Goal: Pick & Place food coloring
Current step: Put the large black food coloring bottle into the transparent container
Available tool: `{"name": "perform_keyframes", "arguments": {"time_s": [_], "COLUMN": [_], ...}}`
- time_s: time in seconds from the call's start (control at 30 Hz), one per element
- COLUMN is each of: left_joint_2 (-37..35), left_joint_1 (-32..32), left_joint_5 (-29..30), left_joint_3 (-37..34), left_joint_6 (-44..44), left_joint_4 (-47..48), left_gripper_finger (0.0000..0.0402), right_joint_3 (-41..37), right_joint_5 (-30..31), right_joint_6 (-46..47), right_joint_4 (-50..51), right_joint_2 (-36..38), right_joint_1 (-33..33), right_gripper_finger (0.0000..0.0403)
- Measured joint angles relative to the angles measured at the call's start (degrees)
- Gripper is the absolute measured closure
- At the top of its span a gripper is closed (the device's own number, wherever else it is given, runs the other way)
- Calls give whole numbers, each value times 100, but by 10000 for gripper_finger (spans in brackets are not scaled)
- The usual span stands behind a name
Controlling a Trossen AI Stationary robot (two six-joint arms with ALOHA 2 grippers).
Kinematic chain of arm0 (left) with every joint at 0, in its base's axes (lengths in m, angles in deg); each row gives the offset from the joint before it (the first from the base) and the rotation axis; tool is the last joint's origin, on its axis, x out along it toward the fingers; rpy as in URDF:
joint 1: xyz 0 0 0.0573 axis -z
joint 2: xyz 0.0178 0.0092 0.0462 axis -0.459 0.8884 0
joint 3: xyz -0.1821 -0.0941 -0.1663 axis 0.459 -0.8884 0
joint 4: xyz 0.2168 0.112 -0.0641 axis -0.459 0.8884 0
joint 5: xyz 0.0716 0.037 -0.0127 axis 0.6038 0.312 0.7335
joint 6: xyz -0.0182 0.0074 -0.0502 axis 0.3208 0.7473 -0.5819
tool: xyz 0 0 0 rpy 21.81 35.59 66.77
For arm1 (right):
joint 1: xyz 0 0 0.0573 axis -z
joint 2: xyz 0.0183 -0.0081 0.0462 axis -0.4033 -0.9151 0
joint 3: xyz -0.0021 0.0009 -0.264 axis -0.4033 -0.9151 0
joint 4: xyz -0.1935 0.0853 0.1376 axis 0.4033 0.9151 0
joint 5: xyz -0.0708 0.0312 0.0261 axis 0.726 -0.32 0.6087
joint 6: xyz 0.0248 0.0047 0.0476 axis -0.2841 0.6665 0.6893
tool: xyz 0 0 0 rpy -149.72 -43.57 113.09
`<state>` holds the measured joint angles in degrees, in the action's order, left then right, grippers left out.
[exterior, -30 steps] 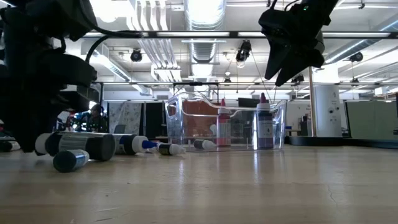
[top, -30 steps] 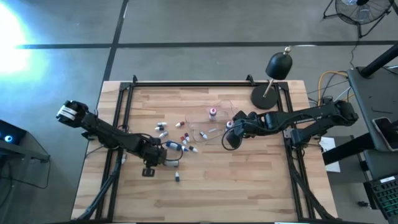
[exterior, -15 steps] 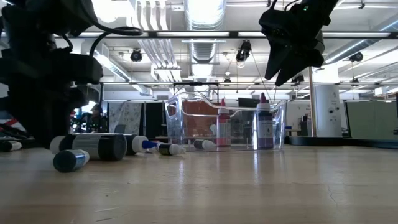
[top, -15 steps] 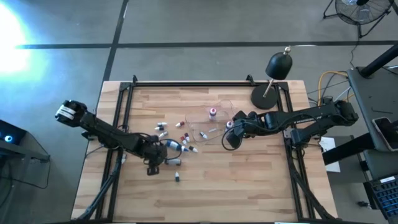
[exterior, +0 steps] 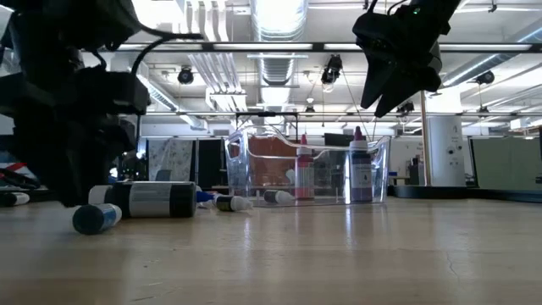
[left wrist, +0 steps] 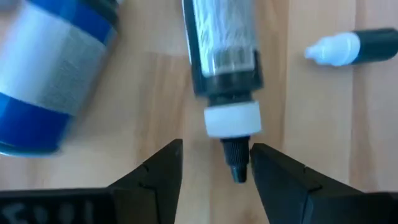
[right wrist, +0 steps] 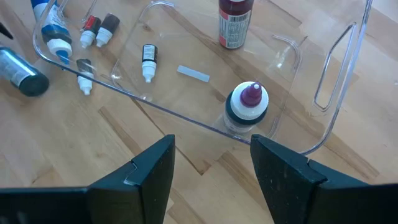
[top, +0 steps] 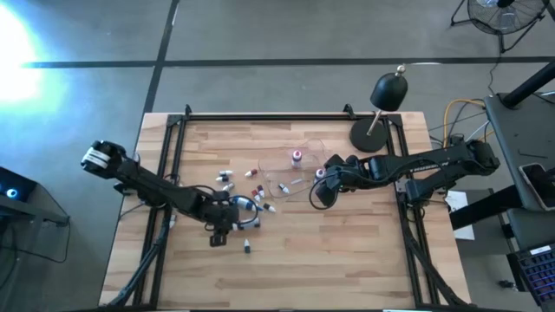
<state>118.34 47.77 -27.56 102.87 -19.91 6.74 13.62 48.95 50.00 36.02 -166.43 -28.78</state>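
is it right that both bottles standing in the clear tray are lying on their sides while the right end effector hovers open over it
Not quite. The two bottles in the clear tray, a red one and a dark-capped one, stand upright, as the low view shows. The rest holds: the right end effector hovers open above the tray.

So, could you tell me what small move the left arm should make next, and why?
Probably ease the left pincer forward along the lying bottle, then close. Its fingers are open and only the dark nozzle tip sits between them, a poor hold; the body is a firmer grip. The right pincer hangs open over the clear tray.
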Motion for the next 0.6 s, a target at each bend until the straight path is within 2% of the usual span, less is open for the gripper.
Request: {"name": "perform_keyframes", "arguments": {"time_s": [0.2, 0.6], "left_joint_2": [165, 235], "left_joint_1": [0, 28], "left_joint_5": [-43, -56], "left_joint_3": [2, -1], "left_joint_6": [-535, -616], "left_joint_4": [-103, -906], "left_gripper_finger": [239, 239], "right_joint_3": [0, 0], "right_joint_5": [-26, -138], "right_joint_6": [14, -33], "right_joint_4": [2, 285], "right_joint_2": [0, 0], "right_joint_1": [0, 0], "right_gripper_finger": [200, 200]}}
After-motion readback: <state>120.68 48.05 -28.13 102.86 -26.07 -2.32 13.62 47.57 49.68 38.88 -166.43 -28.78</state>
